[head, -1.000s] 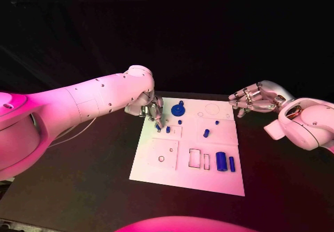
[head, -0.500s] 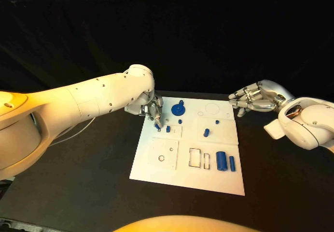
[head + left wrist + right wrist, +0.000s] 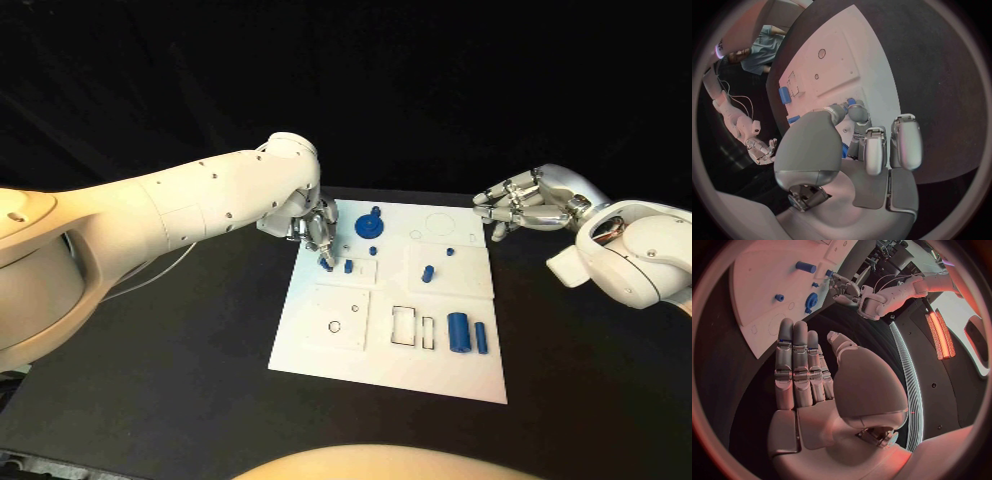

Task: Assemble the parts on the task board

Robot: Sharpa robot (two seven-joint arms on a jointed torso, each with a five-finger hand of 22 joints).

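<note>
Left hand (image 3: 315, 228) is down at the far-left corner of the task board (image 3: 361, 355), fingertips right on a small blue peg (image 3: 348, 267) — looks like a pinch, though I can't tell for sure. The peg sits just toward the robot from that hand. Right hand (image 3: 519, 212) hovers off the board's far-right corner, fingers together, holding nothing — much farther away.

Head cam sits up high, looking down at the black table (image 3: 188, 380) with the task board (image 3: 397, 370) dead centre. Each wrist cam is a fisheye right behind its own palm, super close, facing out across the table. All three catch the board (image 3: 839, 65) (image 3: 761, 280), so that's the overlap.
</note>
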